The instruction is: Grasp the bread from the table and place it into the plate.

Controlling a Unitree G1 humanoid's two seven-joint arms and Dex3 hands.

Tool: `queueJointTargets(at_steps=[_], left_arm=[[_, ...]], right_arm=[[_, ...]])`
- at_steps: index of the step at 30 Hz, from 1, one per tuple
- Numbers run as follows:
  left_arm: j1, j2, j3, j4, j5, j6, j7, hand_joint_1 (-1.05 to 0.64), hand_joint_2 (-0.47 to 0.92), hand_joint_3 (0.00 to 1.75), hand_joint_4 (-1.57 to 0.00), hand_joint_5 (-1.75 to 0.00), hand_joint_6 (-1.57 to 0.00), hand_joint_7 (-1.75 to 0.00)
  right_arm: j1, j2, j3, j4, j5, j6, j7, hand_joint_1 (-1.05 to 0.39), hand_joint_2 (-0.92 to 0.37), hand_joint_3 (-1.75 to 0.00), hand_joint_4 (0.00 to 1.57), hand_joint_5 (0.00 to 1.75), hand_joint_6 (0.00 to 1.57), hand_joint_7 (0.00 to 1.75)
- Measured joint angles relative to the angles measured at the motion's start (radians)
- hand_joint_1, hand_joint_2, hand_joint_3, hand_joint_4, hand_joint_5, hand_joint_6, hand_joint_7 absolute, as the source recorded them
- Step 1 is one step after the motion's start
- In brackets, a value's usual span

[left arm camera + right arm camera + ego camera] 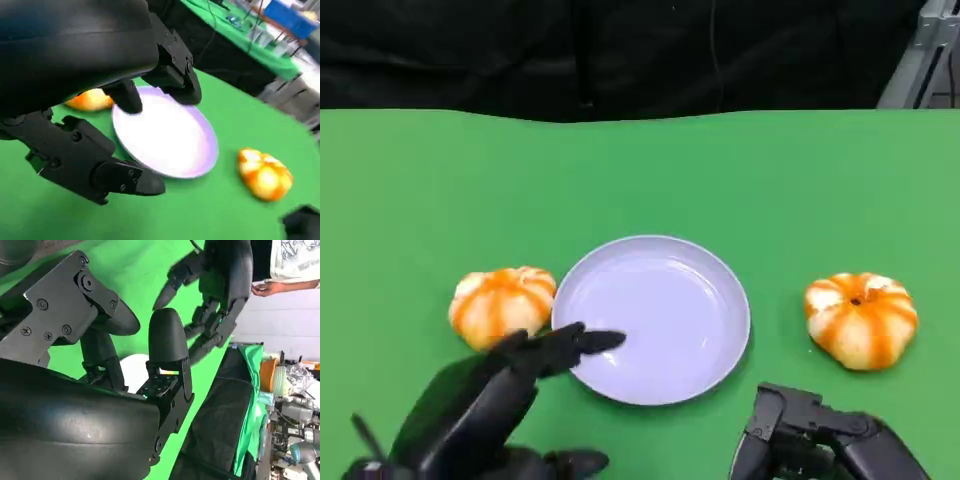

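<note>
Two round breads with orange and white stripes lie on the green table. One bread (501, 304) (90, 100) is left of the pale empty plate (660, 315) (172, 137), the other bread (861, 319) (264, 173) is to its right. My left hand (490, 400) (100, 65) hovers open just in front of the left bread, its fingers (582, 343) reaching over the plate's near left rim and holding nothing. My right hand (820, 442) (100, 390) hovers at the front right, fingers closed and empty, short of the right bread.
The green table (640, 180) ends at a dark backdrop behind. In the right wrist view my left hand (220, 295) shows, with a person's hand (267, 288) and white shirt beyond it. Cluttered benches stand past the table.
</note>
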Motion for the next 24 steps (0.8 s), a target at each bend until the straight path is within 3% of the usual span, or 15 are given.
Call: queueJointTargets(at_steps=[10,11,14,24], left_arm=[[-0.205,0.029,-0.052,0.128,0.282,0.078,0.011,-0.58,0.92,0.23,0.0,-0.61,-0.26,-0.05],[-0.212,0.029,-0.052,0.132,0.294,0.079,0.012,-0.61,0.92,0.24,0.0,-0.5,-0.22,-0.03],[-0.265,0.042,-0.077,0.184,0.378,0.101,0.005,-0.62,0.92,0.23,0.0,-0.43,-0.2,-0.02],[-0.466,0.07,-0.152,0.469,0.535,0.179,-0.032,-0.7,0.92,0.15,0.0,-0.46,-0.19,-0.01]], right_arm=[[0.011,0.002,0.022,-0.007,-0.022,-0.001,-0.02,-0.06,-0.33,-1.36,0.73,1.67,0.69,1.46],[0.012,0.002,0.023,-0.008,-0.024,-0.001,-0.021,-0.06,-0.32,-1.36,0.73,1.67,0.7,1.46],[0.014,0.003,0.028,-0.012,-0.036,0.0,-0.026,-0.06,-0.32,-1.36,0.74,1.67,0.7,1.46],[0.023,0.007,0.039,-0.031,-0.038,0.01,-0.029,-0.05,-0.31,-1.37,0.74,1.66,0.71,1.45]])
